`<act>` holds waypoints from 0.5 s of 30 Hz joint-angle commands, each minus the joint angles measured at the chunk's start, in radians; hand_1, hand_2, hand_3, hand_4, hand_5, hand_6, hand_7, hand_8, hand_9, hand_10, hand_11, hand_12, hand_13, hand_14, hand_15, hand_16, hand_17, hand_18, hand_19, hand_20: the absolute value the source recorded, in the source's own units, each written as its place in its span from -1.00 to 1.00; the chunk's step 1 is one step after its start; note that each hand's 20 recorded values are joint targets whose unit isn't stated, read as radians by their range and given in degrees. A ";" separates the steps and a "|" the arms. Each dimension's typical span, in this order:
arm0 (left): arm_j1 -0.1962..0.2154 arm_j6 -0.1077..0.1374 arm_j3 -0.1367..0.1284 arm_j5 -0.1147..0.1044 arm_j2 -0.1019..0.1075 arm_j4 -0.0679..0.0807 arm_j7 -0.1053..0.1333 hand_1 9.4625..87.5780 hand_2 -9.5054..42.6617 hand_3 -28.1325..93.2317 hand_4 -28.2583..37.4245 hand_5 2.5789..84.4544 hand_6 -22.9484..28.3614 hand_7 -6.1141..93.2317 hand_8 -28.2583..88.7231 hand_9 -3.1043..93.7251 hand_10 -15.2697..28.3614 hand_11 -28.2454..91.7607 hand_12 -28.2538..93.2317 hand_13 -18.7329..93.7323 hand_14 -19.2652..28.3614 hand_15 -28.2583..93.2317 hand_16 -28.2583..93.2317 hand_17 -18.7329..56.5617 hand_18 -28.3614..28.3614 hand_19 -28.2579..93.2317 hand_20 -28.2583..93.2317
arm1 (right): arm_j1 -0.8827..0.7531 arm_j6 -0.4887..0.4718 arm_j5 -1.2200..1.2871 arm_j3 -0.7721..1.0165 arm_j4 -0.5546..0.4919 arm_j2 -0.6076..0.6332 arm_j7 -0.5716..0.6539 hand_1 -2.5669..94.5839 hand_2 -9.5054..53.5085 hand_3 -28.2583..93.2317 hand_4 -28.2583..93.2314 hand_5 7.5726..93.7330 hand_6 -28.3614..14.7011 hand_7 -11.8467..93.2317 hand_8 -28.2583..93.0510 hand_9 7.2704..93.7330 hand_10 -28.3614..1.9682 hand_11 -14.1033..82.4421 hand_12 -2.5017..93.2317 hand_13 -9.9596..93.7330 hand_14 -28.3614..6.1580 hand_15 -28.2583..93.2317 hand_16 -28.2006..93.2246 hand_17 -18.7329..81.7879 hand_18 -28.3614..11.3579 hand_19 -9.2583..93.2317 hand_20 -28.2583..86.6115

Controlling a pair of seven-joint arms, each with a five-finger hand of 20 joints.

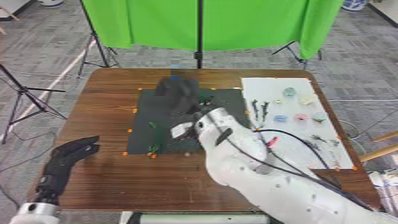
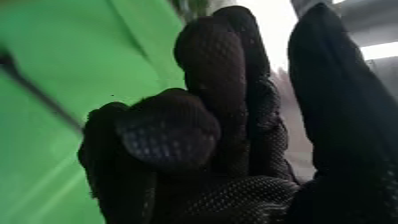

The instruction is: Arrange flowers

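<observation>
I'm watching the right hand (image 1: 178,95) hovering over the far part of the dark mat (image 1: 182,146), and I'm not managing to tell whether it is open, closed or gripping anything. In the right wrist view, the right hand (image 2: 240,200) is rising in its black glove before the green curtain (image 2: 62,165). My left hand (image 1: 69,152) is lying open, its fingers relaxed, over the near left part of the desk (image 1: 98,185). The flowers are sitting on the white sheet (image 1: 266,85) on the desk's right side: a blue-green flower (image 1: 290,92) farthest off, a cream flower (image 1: 306,101) near it, then a blue flower (image 1: 281,118) and a pink flower (image 1: 300,117) lying side by side. Dark sprigs (image 1: 258,110) (thin little things from up here) are lying left of those, and green stems (image 1: 154,148) are resting on the mat's left part
</observation>
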 commanded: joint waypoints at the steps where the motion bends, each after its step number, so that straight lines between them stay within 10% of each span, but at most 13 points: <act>1: 0.040 0.001 -0.022 0.005 -0.010 -0.014 -0.014 -0.51 -0.92 0.57 -0.63 0.22 0.06 -0.55 -0.61 0.11 0.35 -0.15 -0.29 0.03 0.60 -0.16 -0.50 -0.30 0.47 -0.43 -0.20 | -0.145 -0.066 -0.039 0.364 -0.163 0.255 0.012 -0.04 -1.00 0.38 -0.67 0.66 0.11 -0.35 -0.35 0.84 -0.05 -0.07 -0.38 1.00 0.52 0.39 0.04 0.76 -0.11 1.00 0.33; 15: 0.035 -0.026 -0.031 0.013 -0.008 -0.018 -0.035 -0.51 -0.92 0.57 -0.62 0.22 0.06 -0.55 -0.61 0.10 0.35 -0.15 -0.29 0.03 0.60 -0.17 -0.50 -0.30 0.47 -0.43 -0.20 | -0.517 -0.232 -0.313 0.633 -0.056 0.483 0.154 -0.22 -1.00 0.45 -0.74 0.58 0.09 -0.39 -0.64 0.76 -0.10 -0.16 -0.40 0.96 0.46 0.36 0.08 0.67 -0.22 1.00 0.40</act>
